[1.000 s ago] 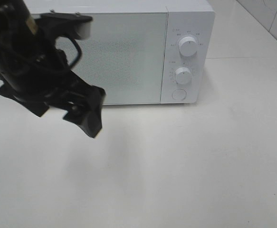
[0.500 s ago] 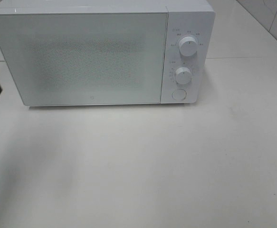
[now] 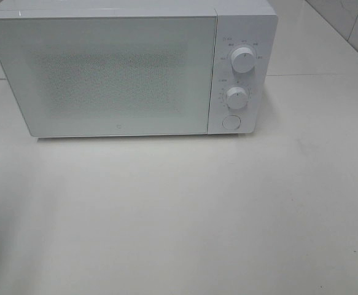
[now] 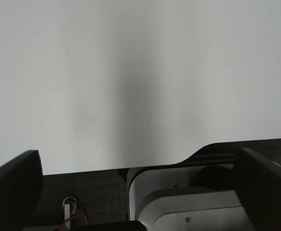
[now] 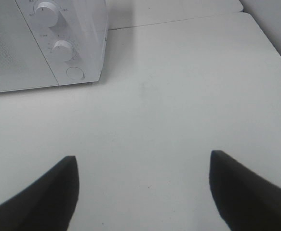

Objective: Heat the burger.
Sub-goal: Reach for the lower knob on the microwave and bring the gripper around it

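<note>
The burger is not in view in any frame. A white microwave (image 3: 117,67) stands at the back of the table with its door (image 3: 105,77) shut; the frosted door hides the inside. It also shows in the right wrist view (image 5: 44,43). My left gripper (image 4: 136,156) is open and empty over bare white table, out of the exterior view. My right gripper (image 5: 142,159) is open and empty, hanging over the table in front of and to the right of the microwave, also out of the exterior view.
The microwave's panel has two round knobs (image 3: 243,60) (image 3: 236,97) and a round button (image 3: 230,122). The white table (image 3: 197,215) spreads in front. A black and white arm base (image 4: 188,202) lies under my left gripper.
My left arm, which stood in front of the microwave door a second ago, has drawn away to the left and left the exterior view. The microwave has not moved.
</note>
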### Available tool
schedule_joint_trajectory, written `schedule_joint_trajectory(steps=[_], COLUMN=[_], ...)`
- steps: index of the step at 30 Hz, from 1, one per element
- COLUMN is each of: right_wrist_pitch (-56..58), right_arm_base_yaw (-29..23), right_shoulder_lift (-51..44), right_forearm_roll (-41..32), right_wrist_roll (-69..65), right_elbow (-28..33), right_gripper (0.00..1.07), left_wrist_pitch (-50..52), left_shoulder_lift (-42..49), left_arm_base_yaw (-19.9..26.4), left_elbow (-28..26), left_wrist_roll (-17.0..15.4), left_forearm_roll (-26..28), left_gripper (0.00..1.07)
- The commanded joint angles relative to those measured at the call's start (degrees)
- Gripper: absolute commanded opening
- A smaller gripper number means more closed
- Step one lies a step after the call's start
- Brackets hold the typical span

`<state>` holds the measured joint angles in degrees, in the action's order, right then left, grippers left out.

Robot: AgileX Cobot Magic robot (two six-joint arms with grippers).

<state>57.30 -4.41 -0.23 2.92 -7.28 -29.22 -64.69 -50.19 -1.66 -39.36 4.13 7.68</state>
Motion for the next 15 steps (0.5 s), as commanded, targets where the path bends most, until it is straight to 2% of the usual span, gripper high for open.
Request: schedule_joint_trajectory(steps=[1, 3, 4, 6, 9, 11, 15], right_wrist_pitch=[-0.3, -0.3, -0.3, -0.3, -0.3, -0.3, -0.3], right_arm_base_yaw=[0.3, 0.3, 0.3, 0.3, 0.3, 0.3, 0.3], right_shoulder_lift=[-1.4, -1.4, -1.4, -1.4, -1.4, -1.4, -1.4], right_forearm_roll=[-0.2, -0.2, -0.2, -0.2, -0.2, -0.2, -0.2], right_wrist_roll=[0.2, 0.2, 0.2, 0.2, 0.2, 0.2, 0.2], right_elbow=[-0.1, -0.1, -0.1, -0.1, -0.1, -0.1, -0.1], right_gripper=[0.71, 0.71, 0.71, 0.71, 0.71, 0.71, 0.71], left_wrist_pitch=[1.7, 3.3, 3.3, 5.6, 5.2, 5.2, 5.2], left_shoulder_lift=[2.7, 8.3, 8.3, 15.6, 17.2, 23.0, 28.0], left_arm_base_yaw=[0.3, 0.3, 0.3, 0.3, 0.3, 0.3, 0.3], left_elbow=[1.9, 5.5, 5.5, 10.4, 10.6, 10.7, 10.7], left_wrist_roll=[0.4, 1.2, 1.2, 1.6, 1.7, 1.5, 1.5], left_forearm_roll=[-0.2, -0.1, -0.1, -0.1, -0.3, -0.4, -0.4], left_gripper=[1.0, 1.0, 1.0, 1.0, 1.0, 1.0, 1.0])
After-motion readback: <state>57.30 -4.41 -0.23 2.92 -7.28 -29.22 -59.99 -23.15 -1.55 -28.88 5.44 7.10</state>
